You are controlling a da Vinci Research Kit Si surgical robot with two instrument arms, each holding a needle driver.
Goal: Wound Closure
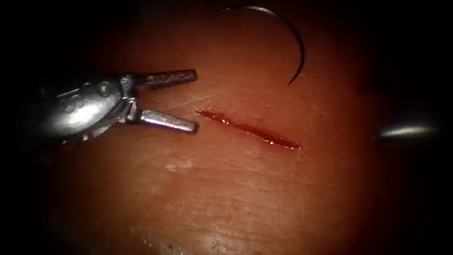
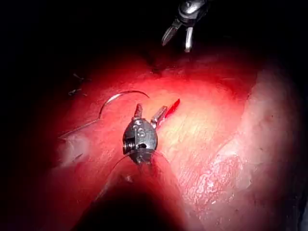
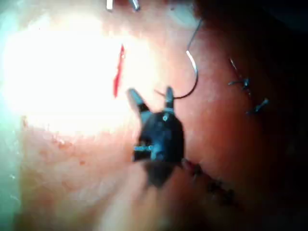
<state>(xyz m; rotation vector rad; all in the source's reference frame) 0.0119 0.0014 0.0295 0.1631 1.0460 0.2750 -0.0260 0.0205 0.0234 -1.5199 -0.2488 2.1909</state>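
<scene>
Tissue, a broad slab of pale-red pork belly, looked soft and yielding around its short red cut. Left tool hovered at the cut's left end, silver jaws spread, holding nothing. Right tool also gaped empty. Thin curved steel needle lay free on the surface beyond the cut, stiff, slippery, probably best gripped mid-curve.
</scene>
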